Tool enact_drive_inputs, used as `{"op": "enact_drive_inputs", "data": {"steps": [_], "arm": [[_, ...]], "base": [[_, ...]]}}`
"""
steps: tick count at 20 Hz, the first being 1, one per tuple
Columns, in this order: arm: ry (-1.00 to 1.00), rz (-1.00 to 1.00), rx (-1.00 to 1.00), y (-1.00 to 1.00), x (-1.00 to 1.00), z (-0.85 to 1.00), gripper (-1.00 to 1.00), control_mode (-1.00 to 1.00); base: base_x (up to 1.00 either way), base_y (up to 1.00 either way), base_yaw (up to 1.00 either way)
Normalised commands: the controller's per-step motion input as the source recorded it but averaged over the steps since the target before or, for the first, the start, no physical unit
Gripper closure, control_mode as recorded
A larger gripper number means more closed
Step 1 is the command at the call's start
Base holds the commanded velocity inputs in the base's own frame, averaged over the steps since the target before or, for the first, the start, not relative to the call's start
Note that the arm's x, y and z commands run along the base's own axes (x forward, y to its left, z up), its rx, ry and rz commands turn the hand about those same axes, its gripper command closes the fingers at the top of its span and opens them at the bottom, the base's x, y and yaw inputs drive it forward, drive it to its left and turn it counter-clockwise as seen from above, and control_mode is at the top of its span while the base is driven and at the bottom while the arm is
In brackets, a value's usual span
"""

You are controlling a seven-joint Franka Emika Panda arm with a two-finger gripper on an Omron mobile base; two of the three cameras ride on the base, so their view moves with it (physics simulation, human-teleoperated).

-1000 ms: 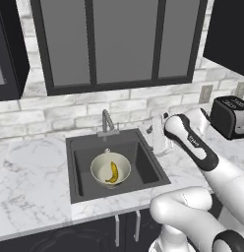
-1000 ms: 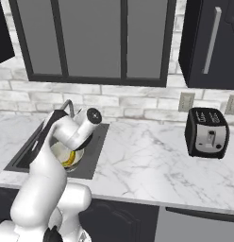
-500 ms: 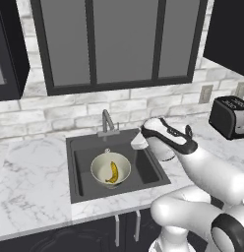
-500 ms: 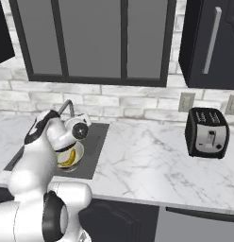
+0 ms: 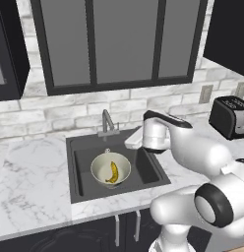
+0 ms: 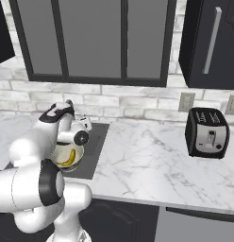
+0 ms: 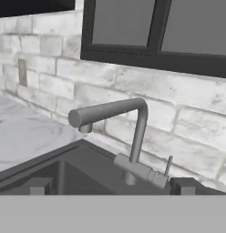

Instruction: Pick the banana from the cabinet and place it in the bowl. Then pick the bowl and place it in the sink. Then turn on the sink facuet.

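The bowl (image 5: 110,170) stands in the black sink (image 5: 143,170), with the yellow banana (image 5: 112,172) lying inside it; both also show beside my arm as the bowl (image 6: 67,156) and the banana (image 6: 68,159). The grey faucet (image 5: 108,123) rises at the sink's back rim. My gripper (image 5: 128,143) hovers over the sink's back right part and points at the faucet. In the hand view the faucet (image 7: 133,136) is straight ahead, its spout reaching left and a thin lever (image 7: 167,165) at its right. My gripper (image 7: 110,185) is open, with nothing between its fingertips (image 7: 37,185). The black cabinet (image 6: 204,42) is shut.
A black toaster (image 6: 207,132) stands on the marble counter (image 6: 147,160) to the right, also seen as the toaster (image 5: 231,115). A glass-panelled window sits above the sink. A brick wall (image 7: 187,118) backs the faucet.
My arm has swung left from the sink's right side, and the hand now hovers over the sink's back, close to the faucet. Bowl and banana have not moved.
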Motion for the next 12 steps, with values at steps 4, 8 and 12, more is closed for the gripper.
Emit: {"op": "enact_drive_inputs", "data": {"steps": [4,8,12], "arm": [[0.00,0.14,0.00,0.00,0.33,-0.30,-1.00,-1.00],[0.00,0.08,0.01,-0.02,0.36,-0.01,-1.00,-1.00],[0.00,0.01,0.05,-0.12,0.30,0.00,-1.00,-1.00]], "base": [[0.00,0.00,0.00],[0.00,0.00,0.00],[0.00,0.00,0.00]]}}
